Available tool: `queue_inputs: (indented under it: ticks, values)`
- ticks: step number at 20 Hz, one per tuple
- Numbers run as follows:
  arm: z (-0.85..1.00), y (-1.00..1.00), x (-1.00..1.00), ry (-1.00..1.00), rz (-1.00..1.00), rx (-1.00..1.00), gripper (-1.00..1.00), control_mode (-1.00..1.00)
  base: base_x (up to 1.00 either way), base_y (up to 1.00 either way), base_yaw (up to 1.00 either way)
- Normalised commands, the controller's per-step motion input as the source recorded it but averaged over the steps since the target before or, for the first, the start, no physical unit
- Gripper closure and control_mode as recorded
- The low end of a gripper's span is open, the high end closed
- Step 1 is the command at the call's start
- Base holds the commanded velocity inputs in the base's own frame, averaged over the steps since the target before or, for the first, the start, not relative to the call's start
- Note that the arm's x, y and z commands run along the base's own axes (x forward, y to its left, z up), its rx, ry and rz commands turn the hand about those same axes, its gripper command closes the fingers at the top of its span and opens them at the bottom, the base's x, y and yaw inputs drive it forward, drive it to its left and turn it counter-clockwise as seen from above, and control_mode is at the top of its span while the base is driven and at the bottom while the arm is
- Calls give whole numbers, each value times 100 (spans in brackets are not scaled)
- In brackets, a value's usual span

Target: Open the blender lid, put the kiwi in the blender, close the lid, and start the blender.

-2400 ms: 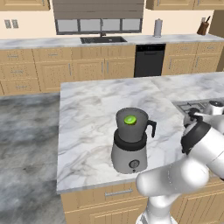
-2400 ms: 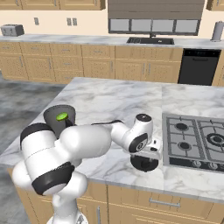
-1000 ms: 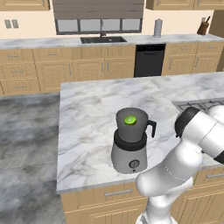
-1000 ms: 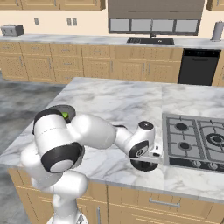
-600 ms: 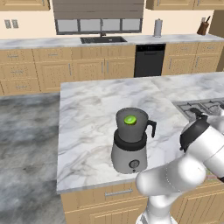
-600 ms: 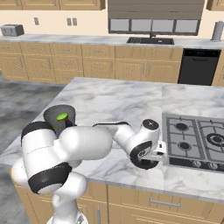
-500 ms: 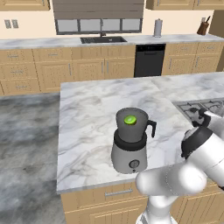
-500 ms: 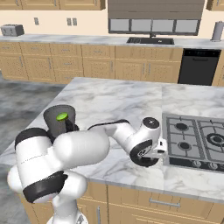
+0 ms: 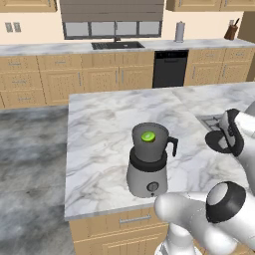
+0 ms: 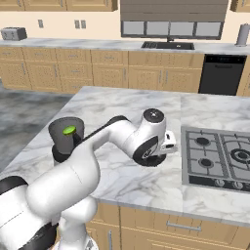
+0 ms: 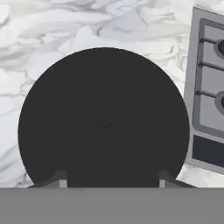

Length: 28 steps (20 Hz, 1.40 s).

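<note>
Blender stands on the marble island, near its front edge, handle to the right. Jar is open on top, and the kiwi sits inside it, green and clearly visible from above; same in the right base view.

Lid is off the blender, over the island top to the blender's right, between the blender and the cooktop. In the hand view it's a black disc seen flat-on, cooktop edge just beside it. In the left base view the lid shows as a dark disc at the hand.

Gripper is right at the lid, fingers closed in on the lid; contact point itself is hidden behind the disc.
</note>
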Motion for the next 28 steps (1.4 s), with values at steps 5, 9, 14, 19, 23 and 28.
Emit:
queue_inputs:
  ticks: [5, 9, 14, 19, 23, 28]
  values:
    - [96, 61, -1, -4, 20, -9, 100, -100, 0, 0, 0]
    - [83, 65, -2, -1, 18, -7, 100, -100, 0, 0, 0]
    - [63, 74, -1, 0, 16, -6, 100, -100, 0, 0, 0]
    - [20, 86, 0, 4, 16, -3, 100, -100, 0, 0, 0]
    - [0, 98, 5, 16, 15, -2, 100, -100, 0, 0, 0]
    - [0, 91, 32, 20, 14, 0, 100, -100, 0, 0, 0]
